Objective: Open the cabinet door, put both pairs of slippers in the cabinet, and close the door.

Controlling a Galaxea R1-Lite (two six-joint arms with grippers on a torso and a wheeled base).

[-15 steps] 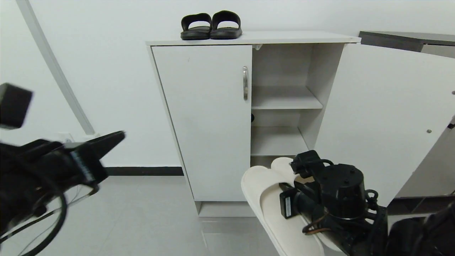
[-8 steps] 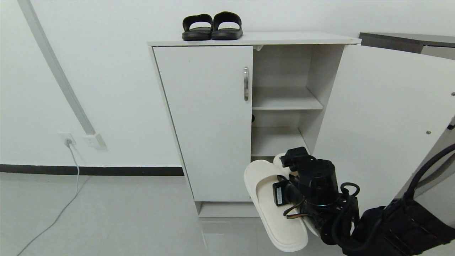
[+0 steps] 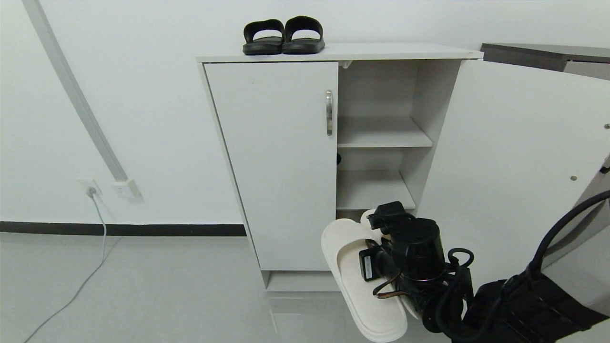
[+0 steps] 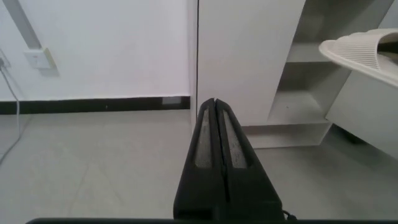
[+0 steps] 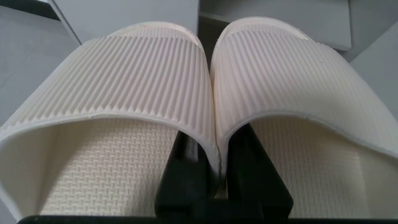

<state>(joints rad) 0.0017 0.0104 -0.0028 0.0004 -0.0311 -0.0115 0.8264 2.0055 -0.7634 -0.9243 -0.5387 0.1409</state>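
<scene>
Stowing the first pair, right tool (image 5: 214,155) pinching both white slippers (image 3: 355,267) before the open cabinet (image 3: 271,166), left tool (image 4: 215,134) closed, empty; next, slide them level onto a shelf (image 3: 371,190).

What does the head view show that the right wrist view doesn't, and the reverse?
Head view adds: black slippers on the cabinet top, its left door shut, its right door swung open. Right wrist view adds: the right gripper clamping the adjoining strap edges. Both: the white slippers held before the open side.
</scene>
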